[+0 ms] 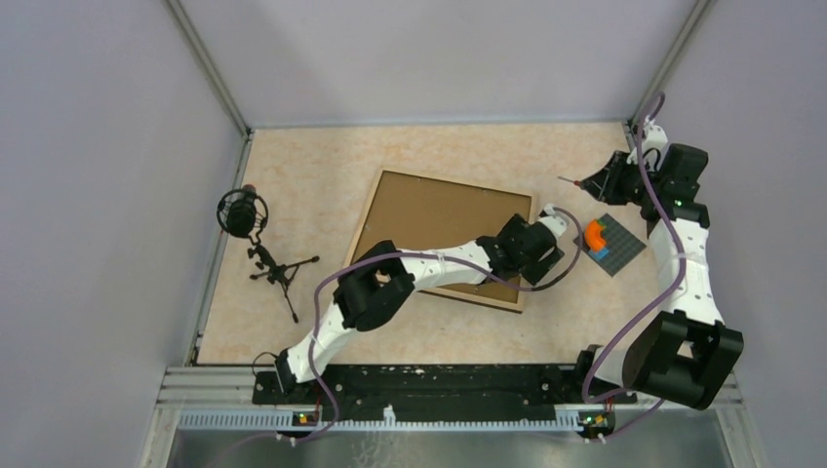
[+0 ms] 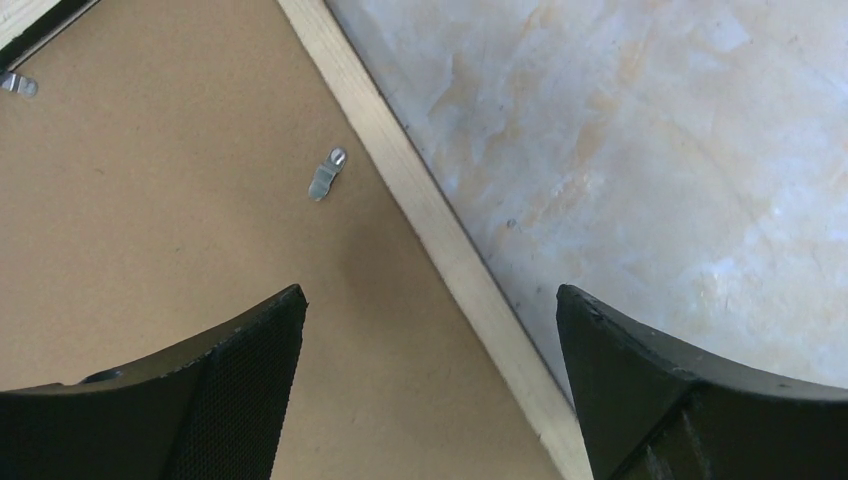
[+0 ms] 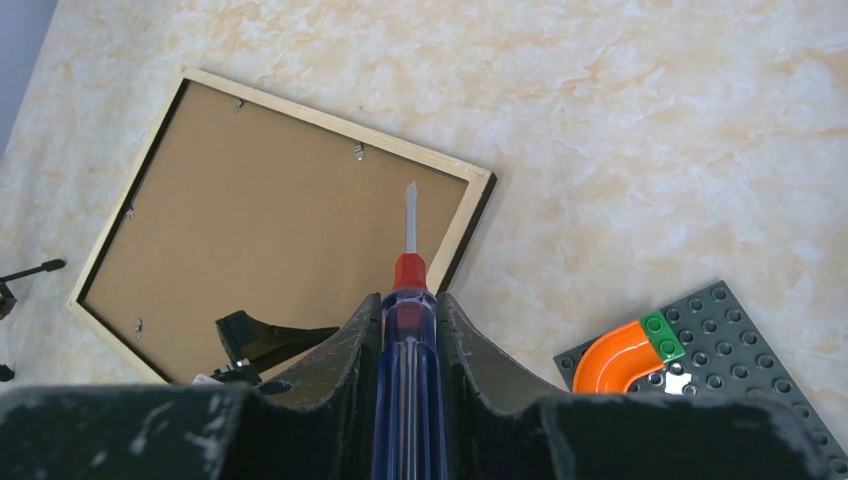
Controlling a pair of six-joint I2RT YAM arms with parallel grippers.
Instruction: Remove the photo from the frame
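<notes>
The frame lies face down on the table, brown board back up inside a pale wood rim with black outer edges. It also shows in the right wrist view. The photo is hidden under the board. Small metal clips hold the board. My left gripper is open and empty just above the frame's right edge, one finger over the board, the other over the table; its midpoint is by the rim. My right gripper is raised at the far right, shut on a blue-handled screwdriver that points toward the frame.
A dark grey studded baseplate with an orange curved piece lies right of the frame. A black microphone on a small tripod stands at the left. Grey walls close in the table on three sides.
</notes>
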